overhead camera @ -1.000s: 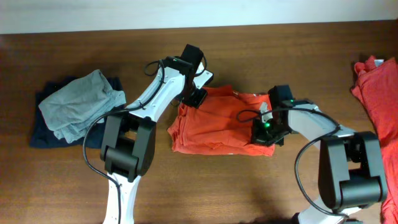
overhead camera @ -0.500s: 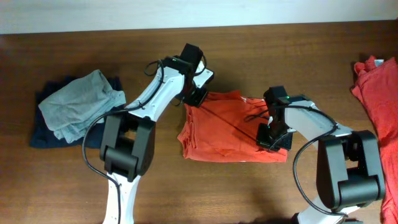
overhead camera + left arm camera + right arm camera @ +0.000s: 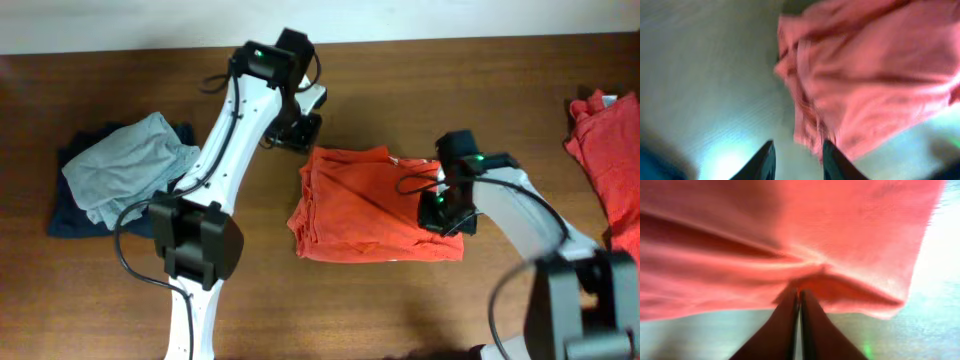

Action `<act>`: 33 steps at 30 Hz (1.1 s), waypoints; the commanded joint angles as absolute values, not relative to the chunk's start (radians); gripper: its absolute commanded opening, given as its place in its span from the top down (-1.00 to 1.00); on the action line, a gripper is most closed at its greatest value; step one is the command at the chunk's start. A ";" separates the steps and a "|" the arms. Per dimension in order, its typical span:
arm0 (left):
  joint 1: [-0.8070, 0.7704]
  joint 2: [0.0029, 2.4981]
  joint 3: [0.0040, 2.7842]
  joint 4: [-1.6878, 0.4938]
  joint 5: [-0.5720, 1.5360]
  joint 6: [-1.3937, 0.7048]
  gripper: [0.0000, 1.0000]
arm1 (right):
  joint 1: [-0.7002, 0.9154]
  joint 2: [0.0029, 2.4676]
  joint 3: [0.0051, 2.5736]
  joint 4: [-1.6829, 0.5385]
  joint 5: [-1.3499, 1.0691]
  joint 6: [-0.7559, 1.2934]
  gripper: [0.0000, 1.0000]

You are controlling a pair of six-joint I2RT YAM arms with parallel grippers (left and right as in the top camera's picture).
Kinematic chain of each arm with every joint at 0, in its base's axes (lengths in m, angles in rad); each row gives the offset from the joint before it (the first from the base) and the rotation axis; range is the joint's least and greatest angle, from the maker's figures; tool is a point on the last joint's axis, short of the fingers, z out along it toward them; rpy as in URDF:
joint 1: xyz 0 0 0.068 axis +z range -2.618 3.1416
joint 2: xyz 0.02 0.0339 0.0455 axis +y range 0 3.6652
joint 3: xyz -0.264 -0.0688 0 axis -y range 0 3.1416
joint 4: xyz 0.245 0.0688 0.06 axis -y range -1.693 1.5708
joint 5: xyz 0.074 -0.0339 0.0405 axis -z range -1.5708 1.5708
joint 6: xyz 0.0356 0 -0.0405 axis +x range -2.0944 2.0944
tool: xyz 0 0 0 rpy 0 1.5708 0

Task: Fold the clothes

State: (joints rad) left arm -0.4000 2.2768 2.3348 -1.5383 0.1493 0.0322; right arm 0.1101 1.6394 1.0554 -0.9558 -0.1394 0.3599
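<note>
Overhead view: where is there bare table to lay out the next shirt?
Bare table lies behind the folded shirt and in front of it, between the left arm and right arm. Crowded: the gray-and-navy pile left, the red shirt at the right edge.

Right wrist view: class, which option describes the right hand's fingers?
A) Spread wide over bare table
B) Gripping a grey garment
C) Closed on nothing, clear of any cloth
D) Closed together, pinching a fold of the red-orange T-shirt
C: the right hand has its two fingers pressed together with no gap, and the red-orange T-shirt lies on the table below their tips.
</note>
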 commanded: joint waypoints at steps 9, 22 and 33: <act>-0.427 1.988 2.395 -1.688 -0.013 -0.216 0.46 | 0.104 1.382 1.132 -0.961 -0.158 0.318 0.06; -0.694 1.798 1.434 -1.099 0.334 -0.144 0.24 | 0.103 1.522 1.132 -0.775 -0.193 0.343 -0.06; -0.691 1.918 1.386 -1.039 0.174 -0.171 0.17 | 0.078 1.664 1.132 -0.699 -0.300 0.409 -0.06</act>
